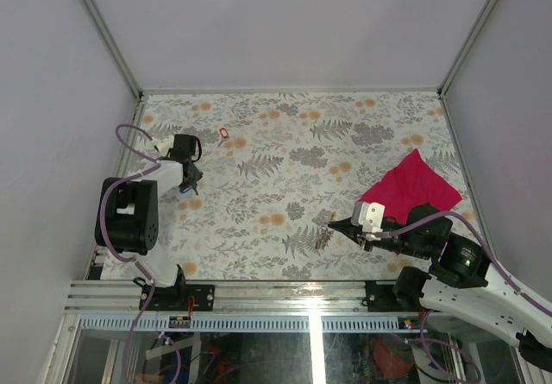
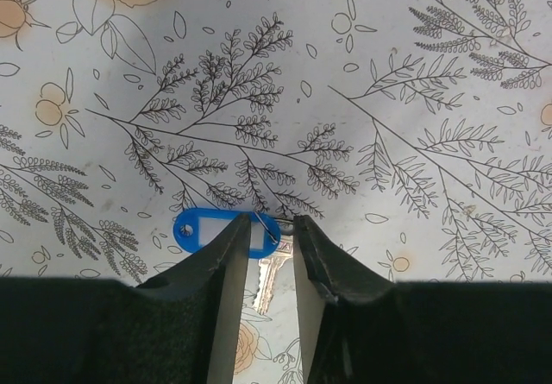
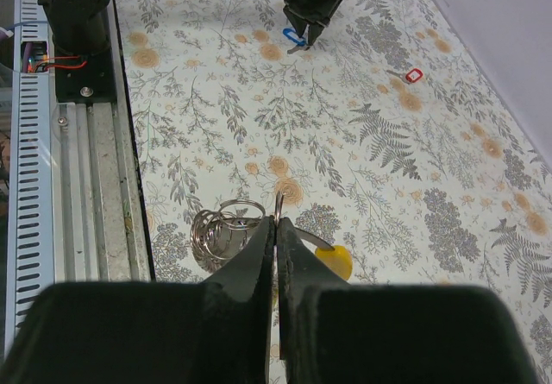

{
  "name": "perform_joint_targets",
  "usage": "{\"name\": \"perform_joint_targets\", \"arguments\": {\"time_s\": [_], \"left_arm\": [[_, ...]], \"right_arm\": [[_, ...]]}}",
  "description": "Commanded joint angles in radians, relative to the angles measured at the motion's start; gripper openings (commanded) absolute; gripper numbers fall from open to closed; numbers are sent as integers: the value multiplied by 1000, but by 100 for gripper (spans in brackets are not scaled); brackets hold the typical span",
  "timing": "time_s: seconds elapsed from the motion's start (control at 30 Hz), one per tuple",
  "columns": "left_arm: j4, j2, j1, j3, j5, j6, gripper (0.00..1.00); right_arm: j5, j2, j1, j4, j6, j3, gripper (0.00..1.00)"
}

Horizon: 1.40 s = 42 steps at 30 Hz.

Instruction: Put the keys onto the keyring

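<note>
A key with a blue tag (image 2: 198, 230) lies flat on the flowered table, its metal blade (image 2: 267, 280) between the fingers of my left gripper (image 2: 272, 222). Those jaws stand a little apart astride it, the left finger over the tag's end. My right gripper (image 3: 277, 222) is shut on the keyring (image 3: 279, 203), whose thin loop sticks up from the fingertips. A bunch of silvery rings (image 3: 220, 229) hangs to its left and a yellow-headed key (image 3: 335, 261) lies to its right. A red-headed key (image 1: 224, 132) lies alone at the back left, beyond the left gripper (image 1: 191, 179).
A magenta cloth (image 1: 412, 190) lies at the right, just behind the right gripper (image 1: 336, 222). A metal rail (image 1: 285, 293) runs along the near edge by the arm bases. White walls close in the table on three sides.
</note>
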Motion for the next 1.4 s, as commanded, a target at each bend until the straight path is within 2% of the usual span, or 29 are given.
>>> {"name": "perform_joint_targets", "arguments": {"time_s": [0.0, 0.3, 0.5, 0.67, 0.9, 1.03, 1.2, 1.37], "left_arm": [[63, 14, 7, 23, -19, 1, 26], [60, 16, 8, 24, -29, 10, 16], [57, 12, 8, 20, -31, 17, 0], [42, -47, 7, 7, -11, 49, 0], [21, -239, -26, -5, 143, 175, 0], [-8, -357, -90, 18, 222, 253, 0], [-21, -460, -232, 63, 361, 336, 0], [-58, -492, -409, 141, 340, 374, 0]], "right_arm": [[5, -1, -3, 60, -4, 4, 0], [1, 1, -4, 59, 0, 2, 0], [2, -1, -4, 58, 4, 5, 0], [5, 10, -4, 45, 12, 19, 0], [4, 32, -4, 22, 17, 38, 0], [3, 17, -4, 50, 18, 16, 0], [13, 10, -3, 56, 15, 13, 0], [24, 11, -3, 54, 20, 20, 0]]}}
